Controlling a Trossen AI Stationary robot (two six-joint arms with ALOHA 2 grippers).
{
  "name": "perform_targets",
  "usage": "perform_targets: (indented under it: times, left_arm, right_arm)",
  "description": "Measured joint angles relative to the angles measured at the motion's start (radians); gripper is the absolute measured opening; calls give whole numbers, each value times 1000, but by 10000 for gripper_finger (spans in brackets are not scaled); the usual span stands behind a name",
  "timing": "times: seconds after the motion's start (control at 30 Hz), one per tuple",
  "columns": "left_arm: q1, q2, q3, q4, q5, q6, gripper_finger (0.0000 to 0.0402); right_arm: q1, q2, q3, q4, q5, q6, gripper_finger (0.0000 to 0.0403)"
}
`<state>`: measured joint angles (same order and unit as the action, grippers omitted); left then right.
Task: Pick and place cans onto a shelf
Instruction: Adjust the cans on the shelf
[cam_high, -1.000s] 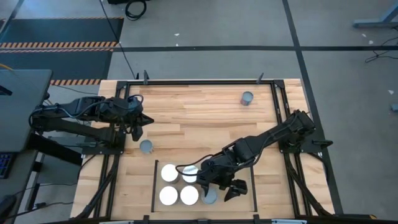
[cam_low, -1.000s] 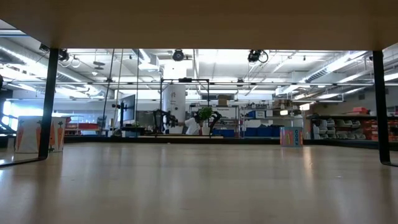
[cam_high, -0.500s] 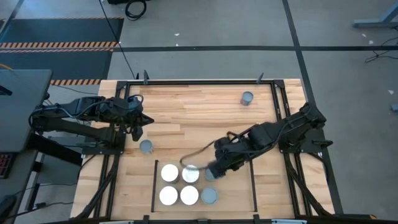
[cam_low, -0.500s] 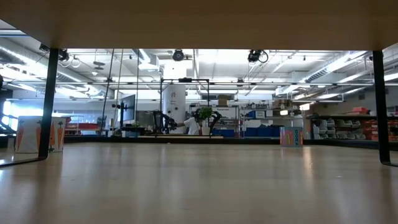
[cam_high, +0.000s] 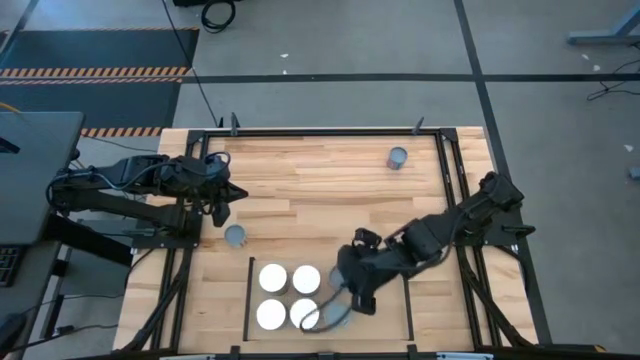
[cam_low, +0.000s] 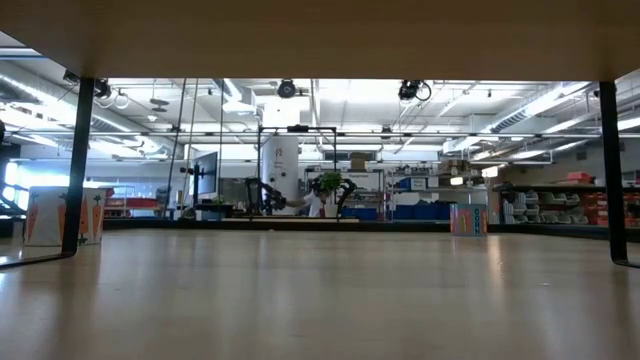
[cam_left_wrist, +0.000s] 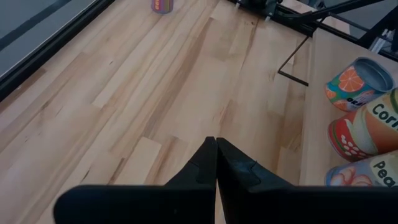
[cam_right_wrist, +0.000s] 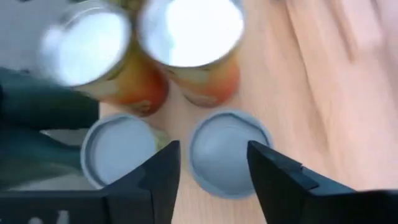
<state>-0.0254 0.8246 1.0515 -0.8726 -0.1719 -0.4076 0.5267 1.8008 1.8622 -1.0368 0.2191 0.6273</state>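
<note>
The striped plank tabletop carries a pale wood shelf with thin black rails at its near edge. There, four white-topped cans stand upright in a square, with grey-topped cans just beside them. The right gripper reaches low over these, fingers spread, gripping nothing. Two grey cans stand elsewhere (one near the far edge). At the left edge, the left gripper is pressed closed, empty.
</note>
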Motion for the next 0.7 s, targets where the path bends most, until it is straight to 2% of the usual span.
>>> perform_targets:
  times: [0.1,0.2,0.3,0.4,0.53,0.7]
  left_arm:
    - [0,0,0,8,0,0,9]
    - [0,0,0,9,0,1,9]
    - [0,0,0,10,0,0,9]
    - [0,0,0,13,0,0,9]
    - [0,0,0,14,0,0,9]
    - [0,0,0,16,0,0,9]
  right_arm:
    - [35,25,0,31,26,-99,225]
    - [53,55,-2,61,28,-131,260]
    - [61,70,-2,91,30,-99,292]
    - [60,82,-2,80,83,-27,316]
    - [60,80,-1,54,85,-10,327]
    - [60,90,0,46,67,-58,316]
